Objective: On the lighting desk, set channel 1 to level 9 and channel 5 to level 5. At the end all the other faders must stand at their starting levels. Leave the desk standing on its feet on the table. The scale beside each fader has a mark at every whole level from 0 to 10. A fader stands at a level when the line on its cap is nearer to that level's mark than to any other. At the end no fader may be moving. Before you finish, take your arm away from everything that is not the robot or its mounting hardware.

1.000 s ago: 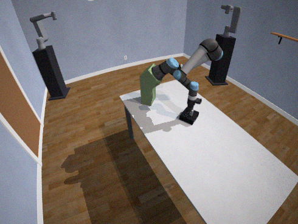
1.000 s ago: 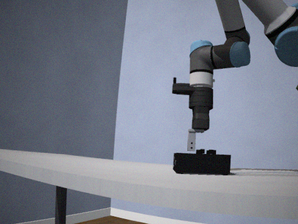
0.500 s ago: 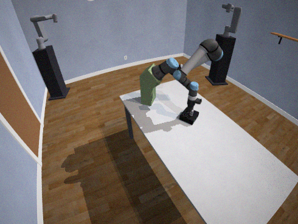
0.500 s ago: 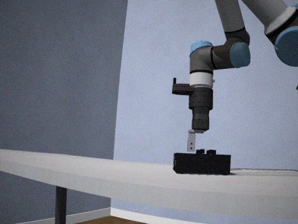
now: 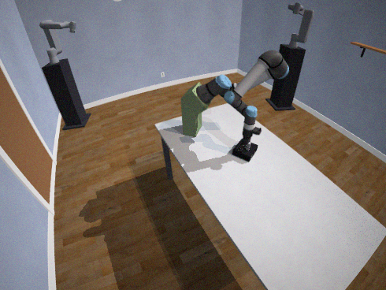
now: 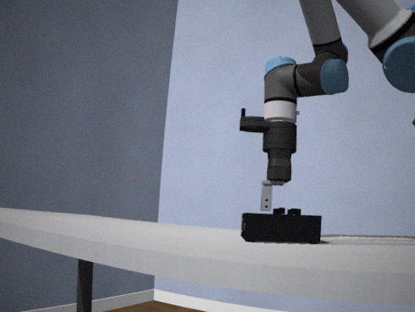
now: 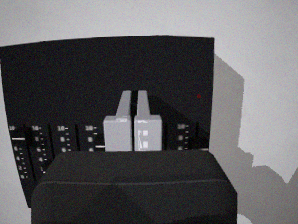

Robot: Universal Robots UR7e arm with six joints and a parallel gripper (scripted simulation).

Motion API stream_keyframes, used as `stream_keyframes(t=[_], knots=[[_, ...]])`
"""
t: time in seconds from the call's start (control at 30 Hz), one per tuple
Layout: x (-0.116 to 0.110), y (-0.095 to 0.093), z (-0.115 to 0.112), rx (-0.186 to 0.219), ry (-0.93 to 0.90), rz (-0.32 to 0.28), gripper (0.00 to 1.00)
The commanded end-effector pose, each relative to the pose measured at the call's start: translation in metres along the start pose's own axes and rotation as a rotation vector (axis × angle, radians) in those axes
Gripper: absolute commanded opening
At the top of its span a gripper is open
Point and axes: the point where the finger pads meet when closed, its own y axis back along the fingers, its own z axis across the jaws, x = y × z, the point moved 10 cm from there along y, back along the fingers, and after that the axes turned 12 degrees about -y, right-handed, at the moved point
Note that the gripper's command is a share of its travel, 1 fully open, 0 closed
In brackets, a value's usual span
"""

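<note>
Fingers of the gripper (image 6: 266, 208) are pressing together, fully closed and holding nothing, pointing down just over the desk (image 6: 281, 228), which is sitting flat on the table (image 6: 127, 246).

My fingers look like pale grey matt metal, smooth-faced; the lighting desk (image 6: 281, 227) is matt black, plastic-looking; the table (image 5: 299, 205) is smooth matt white, and the floor (image 5: 114, 158) is glossy wood planking

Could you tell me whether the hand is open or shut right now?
Shut: in the wrist view the hand's two pale fingers press together, nothing between them.
</note>
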Motion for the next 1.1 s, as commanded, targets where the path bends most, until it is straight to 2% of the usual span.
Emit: stream_keyframes(t=[0.0,1.07], knots=[[-0.001,0.0,0.0,0.001,0.002,0.0,0.0],[-0.016,0.0,0.003,0.001,0.002,0.0,0.0]])
